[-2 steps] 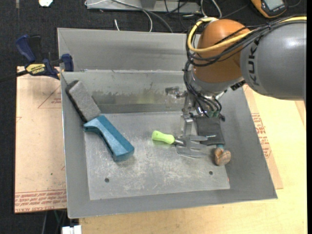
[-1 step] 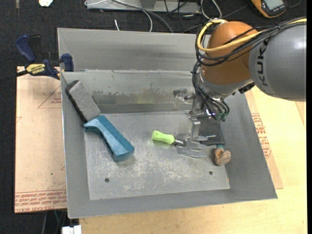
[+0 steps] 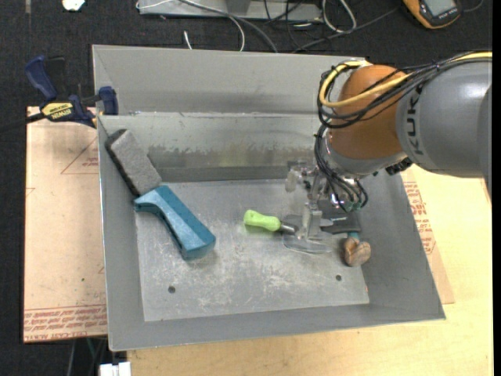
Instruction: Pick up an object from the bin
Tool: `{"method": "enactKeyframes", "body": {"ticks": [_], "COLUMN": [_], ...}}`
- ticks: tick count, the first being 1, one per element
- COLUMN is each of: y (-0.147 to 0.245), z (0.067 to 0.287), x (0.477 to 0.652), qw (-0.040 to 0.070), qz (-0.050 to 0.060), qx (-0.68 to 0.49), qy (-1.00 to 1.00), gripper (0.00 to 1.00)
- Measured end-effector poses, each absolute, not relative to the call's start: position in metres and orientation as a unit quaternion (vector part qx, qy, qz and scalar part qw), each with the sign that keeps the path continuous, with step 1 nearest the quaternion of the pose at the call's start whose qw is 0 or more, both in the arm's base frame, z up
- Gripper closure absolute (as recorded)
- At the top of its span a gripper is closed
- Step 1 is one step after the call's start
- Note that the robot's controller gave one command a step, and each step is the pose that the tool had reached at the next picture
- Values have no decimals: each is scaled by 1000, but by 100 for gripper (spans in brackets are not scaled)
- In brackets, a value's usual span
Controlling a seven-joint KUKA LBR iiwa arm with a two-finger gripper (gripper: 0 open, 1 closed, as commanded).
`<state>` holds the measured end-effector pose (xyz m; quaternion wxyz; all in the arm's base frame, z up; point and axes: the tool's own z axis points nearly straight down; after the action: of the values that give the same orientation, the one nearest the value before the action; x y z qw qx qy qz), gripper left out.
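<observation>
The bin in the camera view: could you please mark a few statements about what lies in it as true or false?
1. The blue-handled tool lies in the left part of the bin. True.
2. The green-handled tool lies against the bin's left wall. False: it lies near the middle, just left of the hand.
3. A small brown lump lies to the lower right of the hand. True.
4. The hand hangs over the blue-handled tool. False: it is in the bin's right part, by the green-handled tool's end.
</observation>
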<state>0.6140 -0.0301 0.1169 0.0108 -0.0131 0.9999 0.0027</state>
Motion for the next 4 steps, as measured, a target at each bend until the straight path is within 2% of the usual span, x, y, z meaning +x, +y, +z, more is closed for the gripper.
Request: {"method": "enactKeyframes", "body": {"ticks": [1, 2, 3, 4], "y": [-39, -34, -26, -26], "z": [87, 80, 75, 75], "x": [612, 602, 613, 613], "qw": [17, 15, 19, 20], "qz": [3, 4, 5, 5], "qx": [-19, 6, 41, 41], "qy": [1000, 1000, 999, 999], "gripper": [0, 0, 100, 100]}}
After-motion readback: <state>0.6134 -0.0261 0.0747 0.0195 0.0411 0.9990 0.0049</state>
